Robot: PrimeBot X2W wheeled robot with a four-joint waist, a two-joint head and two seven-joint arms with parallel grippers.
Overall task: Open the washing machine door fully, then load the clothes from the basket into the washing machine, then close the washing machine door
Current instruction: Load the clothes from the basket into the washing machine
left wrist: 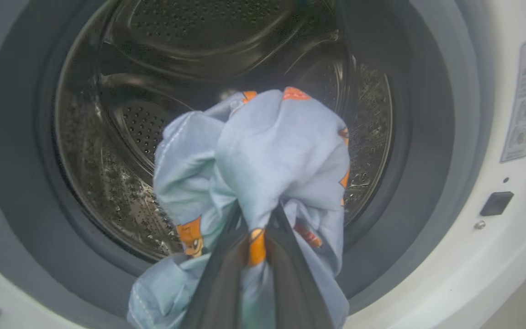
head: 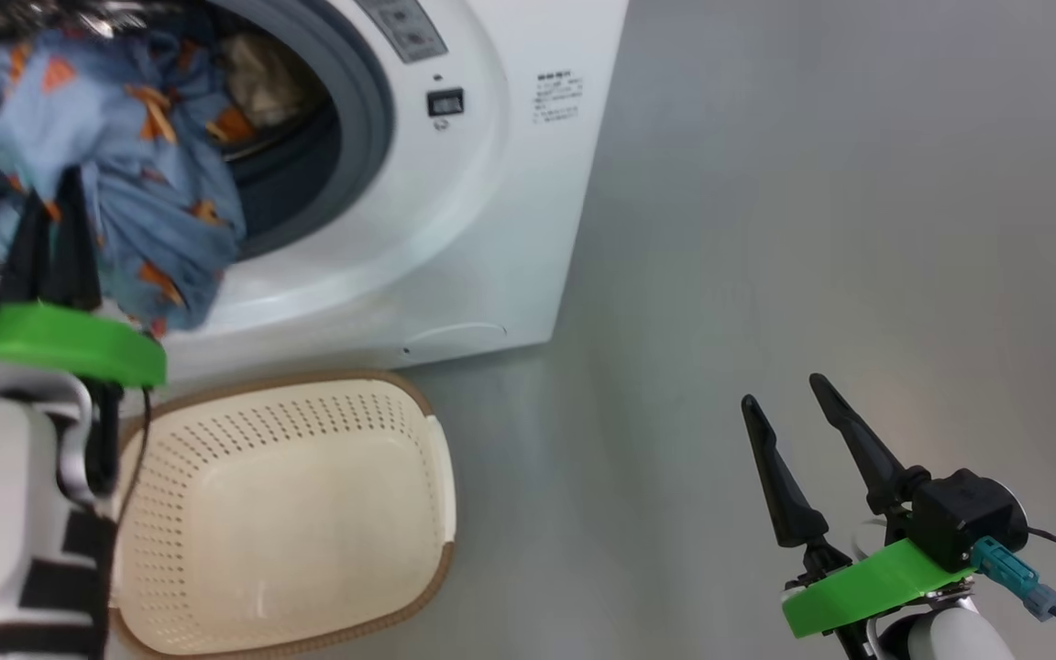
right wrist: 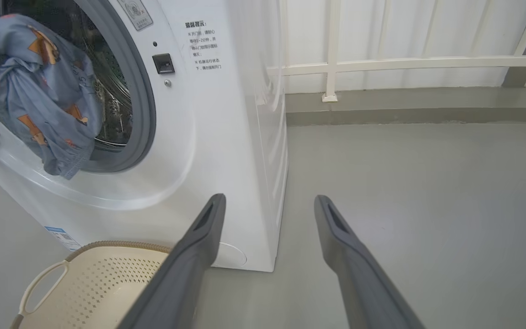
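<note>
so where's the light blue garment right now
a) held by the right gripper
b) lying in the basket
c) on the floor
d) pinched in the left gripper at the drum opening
d: the left gripper is shut on the light blue garment, which hangs in front of the drum, while the right gripper stands open and holds nothing.

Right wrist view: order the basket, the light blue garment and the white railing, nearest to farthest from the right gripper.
1. basket, low left of the right gripper.
2. light blue garment, upper left, at the washing machine.
3. white railing, far back, top.
</note>
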